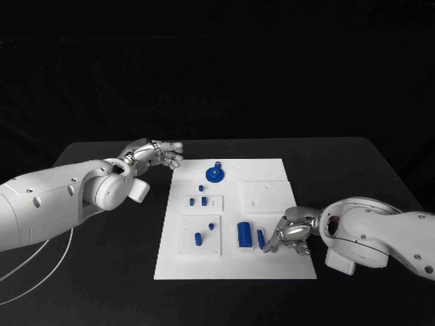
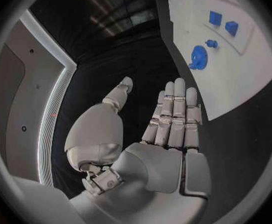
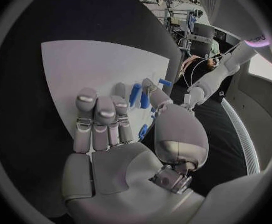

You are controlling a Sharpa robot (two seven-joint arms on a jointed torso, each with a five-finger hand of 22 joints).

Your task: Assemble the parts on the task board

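Over on the left side of the black table (image 1: 100, 272), the robot's left hand (image 1: 157, 154) hangs just off the far left corner of the flat white rectangular task board (image 1: 276, 268). Its fingers (image 2: 175, 115) lie straight and close side by side, the thumb held apart, and nothing sits in the palm. The nearest part to it is the round blue wheel-shaped piece with a small knob (image 1: 215, 174), lying on the board near those fingertips but clear of them.

Moving across the board, two small blue pegs (image 1: 192, 201) stand in a raised white panel, and below them a short blue peg (image 1: 200, 238) stands in a second panel with a smaller one (image 1: 212, 225) beside it.

Further right lies the thick blue cylinder (image 1: 244, 234), its long axis running from the near edge toward the far edge of the board. Just beside it lies a thinner blue rod (image 1: 261, 238), pointing the same way, roughly parallel.

The right hand (image 1: 291, 233) hangs over the board, its fingertips above the thin rod's right side, not touching it. It is not pinching the rod.
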